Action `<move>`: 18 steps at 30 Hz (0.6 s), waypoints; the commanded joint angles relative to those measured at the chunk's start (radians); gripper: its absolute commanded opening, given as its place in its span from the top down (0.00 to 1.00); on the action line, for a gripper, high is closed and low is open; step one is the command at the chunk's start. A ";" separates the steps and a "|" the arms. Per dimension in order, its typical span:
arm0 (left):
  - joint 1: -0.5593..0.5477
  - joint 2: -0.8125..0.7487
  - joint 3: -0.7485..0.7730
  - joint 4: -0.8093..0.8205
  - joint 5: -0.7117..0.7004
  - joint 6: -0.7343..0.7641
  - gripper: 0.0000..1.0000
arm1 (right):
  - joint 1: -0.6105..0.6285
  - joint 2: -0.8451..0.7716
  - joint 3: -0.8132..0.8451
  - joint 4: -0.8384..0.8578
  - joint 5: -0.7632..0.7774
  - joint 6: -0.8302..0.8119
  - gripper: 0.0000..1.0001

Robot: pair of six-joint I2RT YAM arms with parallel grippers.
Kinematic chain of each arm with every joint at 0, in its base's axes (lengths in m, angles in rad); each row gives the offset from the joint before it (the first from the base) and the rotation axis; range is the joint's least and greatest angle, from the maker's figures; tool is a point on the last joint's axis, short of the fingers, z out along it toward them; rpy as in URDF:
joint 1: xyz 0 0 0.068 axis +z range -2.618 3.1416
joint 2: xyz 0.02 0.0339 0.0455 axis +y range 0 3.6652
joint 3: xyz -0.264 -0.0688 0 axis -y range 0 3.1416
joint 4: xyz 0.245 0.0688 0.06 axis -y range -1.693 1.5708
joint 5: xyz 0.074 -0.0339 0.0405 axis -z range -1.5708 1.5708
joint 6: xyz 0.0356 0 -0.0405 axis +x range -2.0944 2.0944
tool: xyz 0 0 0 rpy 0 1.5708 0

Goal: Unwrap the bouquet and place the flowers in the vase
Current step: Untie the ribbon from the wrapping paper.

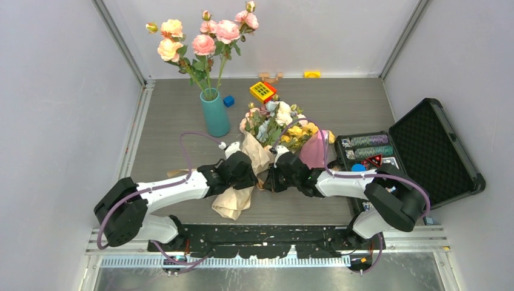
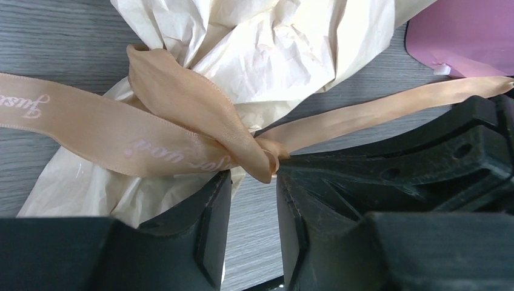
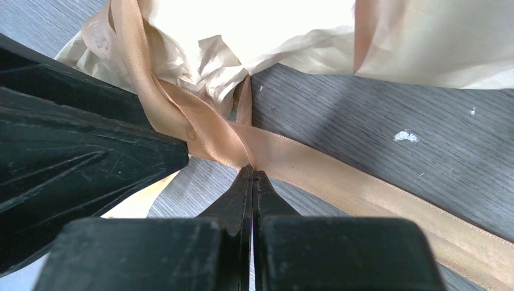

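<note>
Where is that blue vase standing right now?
In the overhead view the vase stands left of centre on the table, holding tall roses, with a small blue cube just right of it.

The bouquet (image 1: 273, 132) lies on the table (image 1: 351, 103) between the vase (image 1: 214, 115) at left and the case (image 1: 433, 145) at right.

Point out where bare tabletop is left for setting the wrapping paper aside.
Bare table lies left of the vase, and at the back right between the yellow toy and the black case. The middle is crowded: bouquet, pink box, left gripper and right gripper, shut on the ribbon.
</note>
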 commanded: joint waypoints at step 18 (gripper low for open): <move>-0.003 0.051 0.030 0.113 -0.016 -0.016 0.76 | 0.005 -0.010 0.024 0.050 0.011 0.010 1.00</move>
